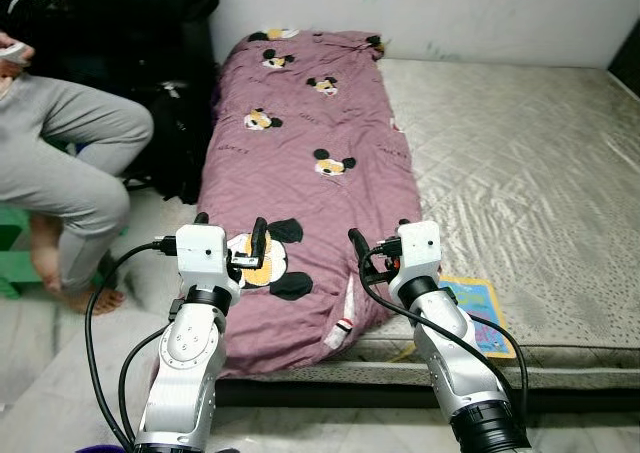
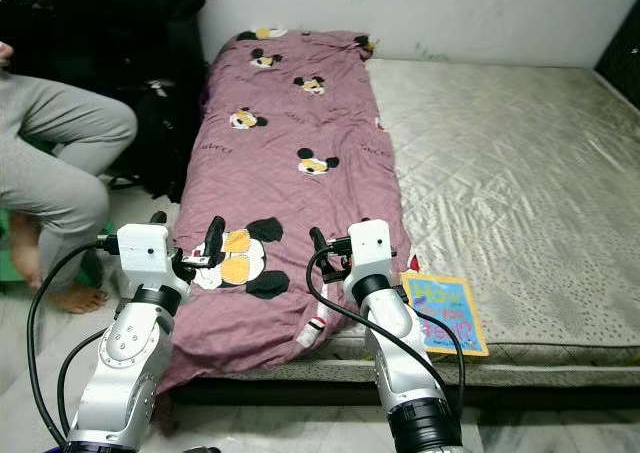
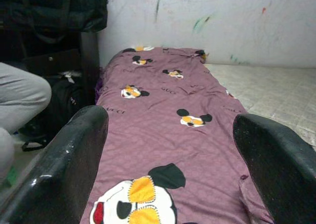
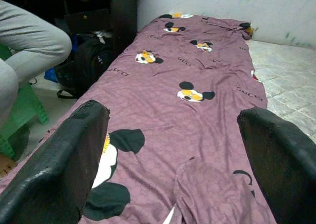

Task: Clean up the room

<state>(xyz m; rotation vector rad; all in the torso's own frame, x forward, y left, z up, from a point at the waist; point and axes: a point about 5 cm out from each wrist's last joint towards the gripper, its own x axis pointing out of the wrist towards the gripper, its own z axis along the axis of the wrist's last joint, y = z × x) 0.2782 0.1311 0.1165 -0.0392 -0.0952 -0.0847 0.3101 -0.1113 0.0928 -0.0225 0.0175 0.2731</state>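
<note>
Left gripper [image 1: 229,239] and right gripper [image 1: 378,251] are hovering wide open and empty at lower centre, above the near end of the purple blanket [image 1: 300,163], which is stretching away up the mattress [image 1: 520,163] toward the wall.

Even, soft light is cast over the purple blanket [image 1: 300,153]; left of it, deep shadow is seen; wrist views are slightly soft.

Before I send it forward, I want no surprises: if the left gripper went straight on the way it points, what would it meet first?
Most likely the purple blanket. The left gripper, fingers open, points low along it toward the wall. Depth is unclear, but nothing stands between.
</note>
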